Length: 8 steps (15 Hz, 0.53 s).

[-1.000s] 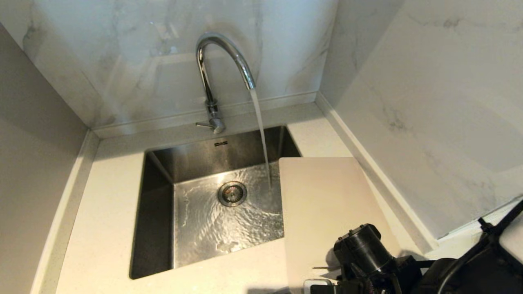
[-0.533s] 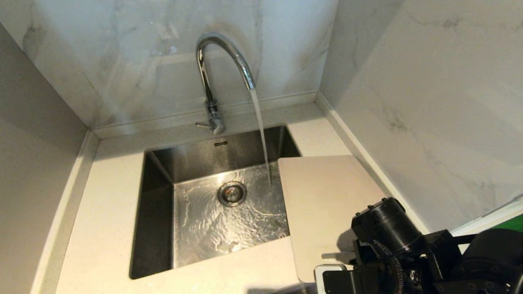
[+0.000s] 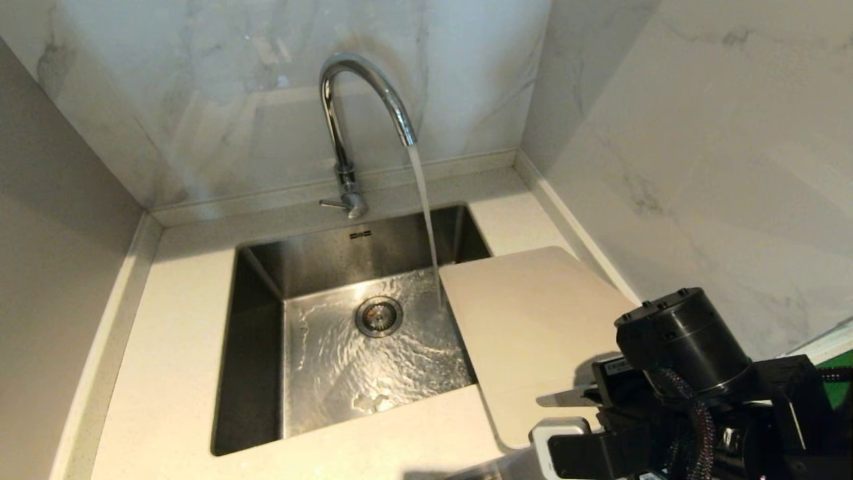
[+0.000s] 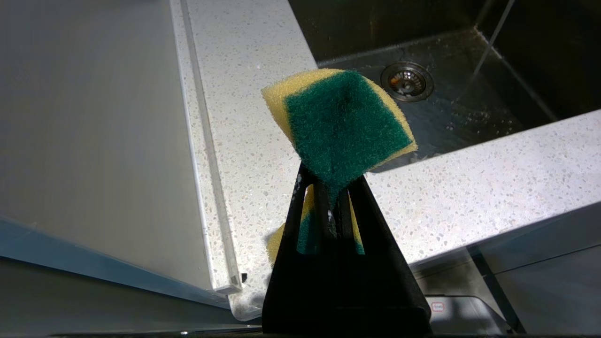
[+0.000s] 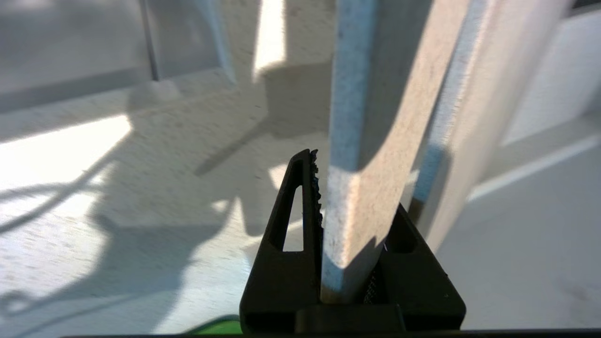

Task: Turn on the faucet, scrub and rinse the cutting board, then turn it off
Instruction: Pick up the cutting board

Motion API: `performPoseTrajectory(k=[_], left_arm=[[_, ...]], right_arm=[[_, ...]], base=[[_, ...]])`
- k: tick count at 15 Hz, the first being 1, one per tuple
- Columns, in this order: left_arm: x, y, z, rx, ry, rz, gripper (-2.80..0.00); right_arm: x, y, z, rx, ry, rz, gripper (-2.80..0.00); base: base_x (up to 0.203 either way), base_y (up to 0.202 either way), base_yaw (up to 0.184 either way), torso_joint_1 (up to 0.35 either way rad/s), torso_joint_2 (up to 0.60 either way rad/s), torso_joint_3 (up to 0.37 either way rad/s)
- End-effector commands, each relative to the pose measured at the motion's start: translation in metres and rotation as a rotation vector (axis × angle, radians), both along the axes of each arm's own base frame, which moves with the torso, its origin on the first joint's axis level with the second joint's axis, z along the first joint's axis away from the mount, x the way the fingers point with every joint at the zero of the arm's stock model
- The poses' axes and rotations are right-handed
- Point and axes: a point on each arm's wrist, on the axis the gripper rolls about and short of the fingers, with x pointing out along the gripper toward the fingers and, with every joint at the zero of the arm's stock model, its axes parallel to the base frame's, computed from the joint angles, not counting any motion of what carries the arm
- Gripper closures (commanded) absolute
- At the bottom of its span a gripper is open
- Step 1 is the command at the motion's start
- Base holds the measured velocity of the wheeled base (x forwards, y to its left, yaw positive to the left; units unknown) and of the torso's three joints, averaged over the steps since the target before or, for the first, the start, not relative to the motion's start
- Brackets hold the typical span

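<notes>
Chrome gooseneck faucet [image 3: 363,110] runs into the sink; the beige cutting board [image 3: 533,327] tilts over its right edge.

Your head camera looks steeply down from above at the sink [image 3: 260,347], which fills the frame's centre. Your left wrist camera looks along its fingers, close, sharing the sink's drain [image 4: 406,81] at upper right. Your right wrist camera sits tight against the cutting board [image 5: 375,141].

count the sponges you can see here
1. The green-and-yellow sponge is pinched in the left claw, above the countertop beside the sink. None shows in the other views; more could lie outside them.
</notes>
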Motion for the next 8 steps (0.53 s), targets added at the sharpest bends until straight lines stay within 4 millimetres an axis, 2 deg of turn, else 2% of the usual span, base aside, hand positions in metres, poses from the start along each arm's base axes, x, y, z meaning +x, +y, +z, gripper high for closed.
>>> performPoseTrajectory(k=[1, 8], left_arm=[[0.000, 0.000, -0.001, 0.000, 0.002, 0.000, 0.00], [0.000, 0.000, -0.001, 0.000, 0.003, 0.001, 0.00]], right_arm=[[-0.008, -0.005, 0.011, -0.025, -0.056, 0.019, 0.00], [-0.020, -0.014, 0.039, -0.122, -0.192, 0.135, 0.00]], base=[[0.000, 0.000, 0.000, 0.000, 0.00, 0.000], [0.000, 0.000, 0.000, 0.000, 0.00, 0.000]])
